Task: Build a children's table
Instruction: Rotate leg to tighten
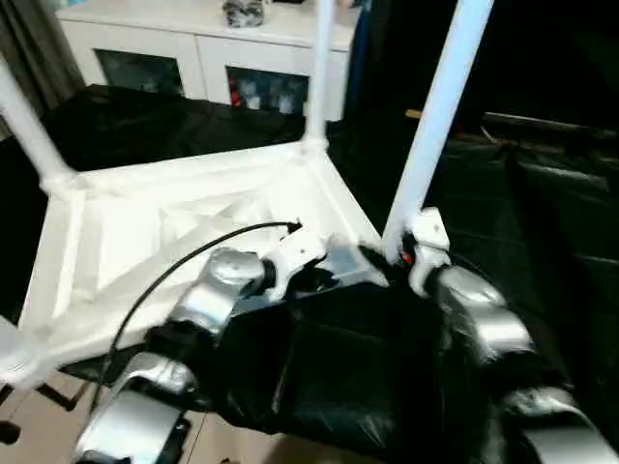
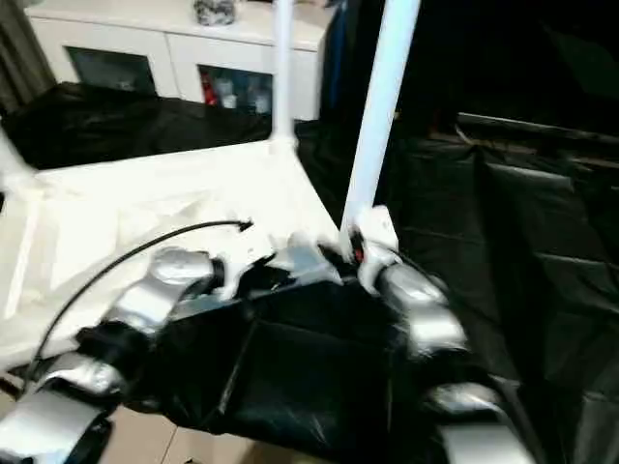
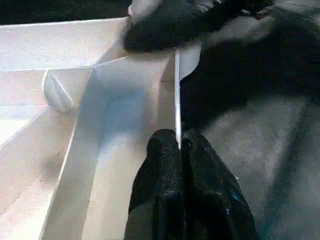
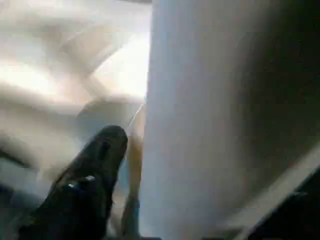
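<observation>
Lying upside down on a black-draped surface [image 1: 338,377], the children's table [image 1: 174,232] shows its ribbed underside, legs standing up from the corner sockets. The left gripper [image 3: 179,150] is pinched closed on the thin side rim of the top. The right gripper [image 1: 401,259] sits around the base of the near leg [image 1: 440,106], one black finger [image 4: 90,175] beside it; whether it clamps the leg I cannot tell. A white cabinet [image 1: 203,48] stands behind.

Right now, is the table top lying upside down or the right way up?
Upside down. The table top shows its ribbed hollow underside facing up, and legs rise upward from its corner sockets.
</observation>
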Robot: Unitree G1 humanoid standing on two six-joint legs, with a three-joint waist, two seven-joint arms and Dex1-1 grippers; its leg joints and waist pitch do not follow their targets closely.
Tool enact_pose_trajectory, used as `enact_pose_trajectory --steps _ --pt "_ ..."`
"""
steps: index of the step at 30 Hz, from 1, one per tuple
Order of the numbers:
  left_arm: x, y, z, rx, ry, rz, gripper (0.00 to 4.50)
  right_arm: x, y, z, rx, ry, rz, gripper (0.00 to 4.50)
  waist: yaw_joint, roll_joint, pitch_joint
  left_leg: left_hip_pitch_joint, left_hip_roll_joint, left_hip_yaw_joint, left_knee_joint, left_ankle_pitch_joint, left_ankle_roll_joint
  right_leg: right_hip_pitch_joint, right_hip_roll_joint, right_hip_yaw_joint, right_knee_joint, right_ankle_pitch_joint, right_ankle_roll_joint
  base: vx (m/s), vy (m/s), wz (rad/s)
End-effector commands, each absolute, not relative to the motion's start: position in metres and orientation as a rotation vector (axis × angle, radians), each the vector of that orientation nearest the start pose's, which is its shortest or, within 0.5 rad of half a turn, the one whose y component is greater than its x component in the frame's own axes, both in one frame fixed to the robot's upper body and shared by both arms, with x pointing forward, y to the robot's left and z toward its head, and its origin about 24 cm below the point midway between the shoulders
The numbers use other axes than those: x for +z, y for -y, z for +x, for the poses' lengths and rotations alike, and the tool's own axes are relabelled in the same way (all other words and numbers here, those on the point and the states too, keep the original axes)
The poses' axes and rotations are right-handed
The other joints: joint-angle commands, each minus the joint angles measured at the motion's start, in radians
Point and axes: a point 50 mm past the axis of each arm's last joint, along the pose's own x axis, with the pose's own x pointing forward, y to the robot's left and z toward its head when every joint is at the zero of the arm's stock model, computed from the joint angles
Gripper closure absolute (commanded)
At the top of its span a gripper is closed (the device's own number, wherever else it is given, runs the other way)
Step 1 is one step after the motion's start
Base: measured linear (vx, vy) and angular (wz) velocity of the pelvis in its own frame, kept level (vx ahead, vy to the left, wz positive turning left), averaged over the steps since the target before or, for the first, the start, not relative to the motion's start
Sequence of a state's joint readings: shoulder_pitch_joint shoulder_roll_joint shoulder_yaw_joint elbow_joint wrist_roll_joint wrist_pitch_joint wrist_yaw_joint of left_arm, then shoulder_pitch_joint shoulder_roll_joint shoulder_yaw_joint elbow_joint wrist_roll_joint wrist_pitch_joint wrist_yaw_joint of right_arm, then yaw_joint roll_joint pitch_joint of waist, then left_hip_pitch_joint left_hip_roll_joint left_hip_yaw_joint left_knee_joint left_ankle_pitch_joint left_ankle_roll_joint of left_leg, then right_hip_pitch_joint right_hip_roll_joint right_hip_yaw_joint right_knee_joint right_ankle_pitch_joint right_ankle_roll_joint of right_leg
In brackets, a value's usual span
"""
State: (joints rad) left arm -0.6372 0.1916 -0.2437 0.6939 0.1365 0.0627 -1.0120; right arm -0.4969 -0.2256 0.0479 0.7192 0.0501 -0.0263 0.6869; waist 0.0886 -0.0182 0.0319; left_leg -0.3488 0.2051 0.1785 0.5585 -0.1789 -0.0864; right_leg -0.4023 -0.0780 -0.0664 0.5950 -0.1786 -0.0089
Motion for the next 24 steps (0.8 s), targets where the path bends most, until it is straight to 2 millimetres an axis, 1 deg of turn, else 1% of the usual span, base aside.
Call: enact_pose_trajectory --steps 1,2,3,4,5,6,7,8,9,11,12,14,16,17,18,24 --pt "0.053 -0.075 0.322 -1.317 -0.272 0.359 4.50 0.003 0.136 0.309 0.875 -0.368 -0.152 0.84 0.002 -0.015 -0.045 -0.006 0.023 0.000 -0.057 -0.215 0.076 0.048 -0.064 0.044 -0.078 -0.263 -0.175 0.000 0.000 0.00" --pt "0.053 -0.077 0.322 -1.322 -0.274 0.362 4.50 0.004 0.140 0.307 0.900 -0.370 -0.169 0.84 0.002 -0.015 -0.045 -0.006 0.024 -0.001 -0.057 -0.214 0.074 0.047 -0.064 0.043 -0.078 -0.265 -0.175 0.000 0.000 0.00" --pt "0.054 -0.083 0.322 -1.345 -0.280 0.371 4.50 0.004 0.151 0.301 0.981 -0.390 -0.218 0.84 0.003 -0.015 -0.043 -0.004 0.025 -0.002 -0.058 -0.222 0.071 0.049 -0.063 0.042 -0.081 -0.281 -0.174 0.000 0.000 0.00" --pt "0.054 -0.083 0.322 -1.346 -0.280 0.371 4.50 0.004 0.151 0.301 0.981 -0.391 -0.218 0.84 0.005 -0.015 -0.044 -0.004 0.024 -0.001 -0.056 -0.223 0.074 0.048 -0.063 0.042 -0.079 -0.279 -0.174 0.000 0.000 0.00" --pt "0.054 -0.086 0.322 -1.357 -0.283 0.374 4.50 0.004 0.155 0.299 1.005 -0.397 -0.237 0.84 0.004 -0.014 -0.043 -0.004 0.026 0.000 -0.057 -0.229 0.077 0.046 -0.063 0.043 -0.079 -0.279 -0.178 0.000 0.000 0.00" --pt "0.055 -0.088 0.322 -1.366 -0.289 0.377 4.50 0.005 0.159 0.297 1.028 -0.403 -0.254 0.84 0.005 -0.014 -0.043 -0.004 0.026 -0.001 -0.057 -0.229 0.075 0.047 -0.064 0.042 -0.079 -0.282 -0.180 0.000 0.000 0.00" --pt "0.055 -0.091 0.321 -1.379 -0.291 0.379 4.50 0.006 0.162 0.295 1.046 -0.401 -0.274 0.84 0.004 -0.013 -0.043 -0.004 0.027 -0.001 -0.058 -0.231 0.074 0.046 -0.063 0.042 -0.079 -0.285 -0.180 0.000 0.000 0.00" --pt "0.055 -0.091 0.321 -1.379 -0.291 0.379 4.50 0.006 0.162 0.295 1.046 -0.401 -0.274 0.84 0.005 -0.014 -0.043 -0.004 0.027 -0.001 -0.057 -0.232 0.072 0.047 -0.063 0.042 -0.079 -0.284 -0.182 0.000 0.000 0.00" --pt "0.057 -0.099 0.320 -1.409 -0.303 0.386 4.50 0.011 0.168 0.294 1.078 -0.392 -0.279 0.84 0.006 -0.013 -0.043 -0.004 0.027 -0.002 -0.058 -0.232 0.072 0.048 -0.063 0.042 -0.078 -0.282 -0.183 0.000 0.000 0.00" --pt "0.057 -0.102 0.319 -1.422 -0.309 0.387 4.50 0.013 0.169 0.294 1.092 -0.387 -0.266 0.84 0.007 -0.013 -0.043 -0.003 0.028 -0.001 -0.057 -0.234 0.071 0.047 -0.062 0.042 -0.078 -0.282 -0.188 0.000 0.000 0.00" --pt "0.058 -0.105 0.318 -1.441 -0.319 0.385 4.50 0.016 0.169 0.293 1.121 -0.379 -0.253 0.84 0.008 -0.012 -0.044 -0.002 0.029 0.000 -0.057 -0.234 0.072 0.047 -0.063 0.042 -0.076 -0.265 -0.195 0.000 0.000 0.00" --pt "0.058 -0.110 0.317 -1.462 -0.330 0.383 4.50 0.018 0.168 0.290 1.158 -0.367 -0.242 1.18 0.009 -0.012 -0.044 -0.004 0.030 0.000 -0.057 -0.224 0.074 0.049 -0.061 0.041 -0.072 -0.244 -0.201 0.000 0.000 0.00" --pt "0.058 -0.113 0.315 -1.476 -0.339 0.382 4.50 0.020 0.167 0.288 1.186 -0.360 -0.229 1.18 0.009 -0.011 -0.044 -0.004 0.031 0.000 -0.056 -0.218 0.076 0.049 -0.060 0.040 -0.070 -0.225 -0.210 0.000 0.000 0.00" --pt "0.057 -0.116 0.315 -1.485 -0.348 0.386 4.50 0.021 0.166 0.286 1.206 -0.354 -0.217 1.34 0.008 -0.014 -0.044 -0.004 0.031 0.001 -0.055 -0.219 0.077 0.049 -0.060 0.040 -0.069 -0.218 -0.215 0.000 0.000 0.00" --pt "0.057 -0.118 0.314 -1.488 -0.352 0.386 4.50 0.021 0.166 0.285 1.217 -0.351 -0.212 1.49 0.010 -0.012 -0.044 -0.004 0.032 0.001 -0.056 -0.219 0.076 0.049 -0.061 0.040 -0.069 -0.220 -0.217 0.000 0.000 0.00" --pt "0.056 -0.127 0.312 -1.510 -0.385 0.389 4.50 0.023 0.162 0.280 1.278 -0.344 -0.209 1.79 0.013 -0.012 -0.043 -0.002 0.032 0.000 -0.057 -0.224 0.067 0.048 -0.062 0.041 -0.069 -0.230 -0.213 0.000 0.000 0.00"
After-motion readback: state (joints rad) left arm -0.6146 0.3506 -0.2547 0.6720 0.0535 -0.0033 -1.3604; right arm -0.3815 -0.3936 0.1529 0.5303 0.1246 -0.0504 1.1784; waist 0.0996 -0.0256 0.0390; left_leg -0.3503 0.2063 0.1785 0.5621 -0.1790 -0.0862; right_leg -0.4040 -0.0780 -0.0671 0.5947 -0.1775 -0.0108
